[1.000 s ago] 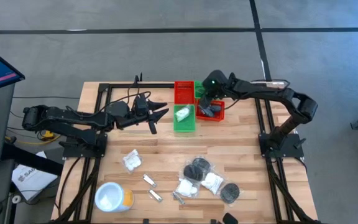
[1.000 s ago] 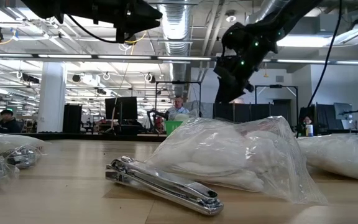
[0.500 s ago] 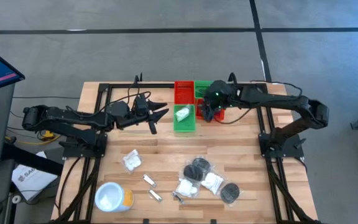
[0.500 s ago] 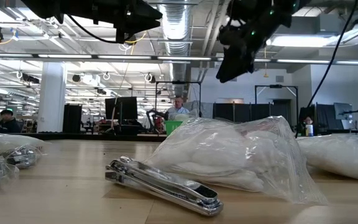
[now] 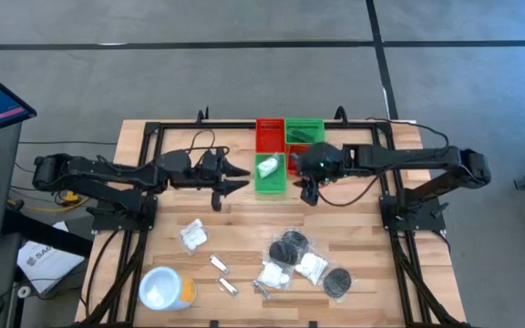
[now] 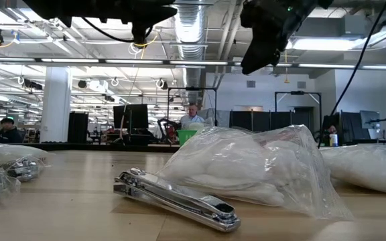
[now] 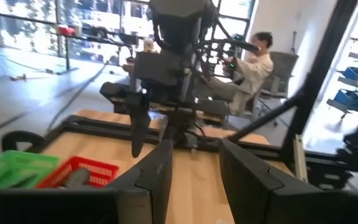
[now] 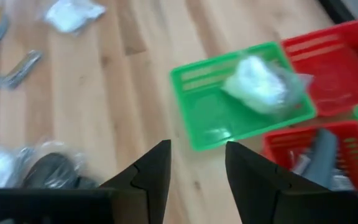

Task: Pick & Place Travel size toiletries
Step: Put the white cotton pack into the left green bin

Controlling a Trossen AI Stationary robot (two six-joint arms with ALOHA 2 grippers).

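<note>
- Most of the travel toiletries are not yet binned: a heap of white wrapped packets (image 5: 310, 266) and black discs in clear wrap (image 5: 292, 246) near the table's front edge, a lone white packet (image 5: 193, 236) further left, and the silver nail clippers between them.
- One white packet (image 5: 267, 167) lies in the front green bin (image 5: 270, 183), and a dark grey bottle (image 8: 316, 154) rests in the red bin (image 8: 347, 149) beside it, so I'd call the job barely begun.
- The back red bin (image 5: 269, 134) looks empty; the back green bin (image 5: 304, 128) I cannot read.
- The right gripper (image 5: 310, 187) hangs just in front of the bins, fingers apart with nothing between them.
- The left gripper (image 5: 231, 174) waits left of the bins, fingers likewise apart and empty.
- The big white tub with the orange side (image 5: 164, 289) stands at the front left corner.
</note>
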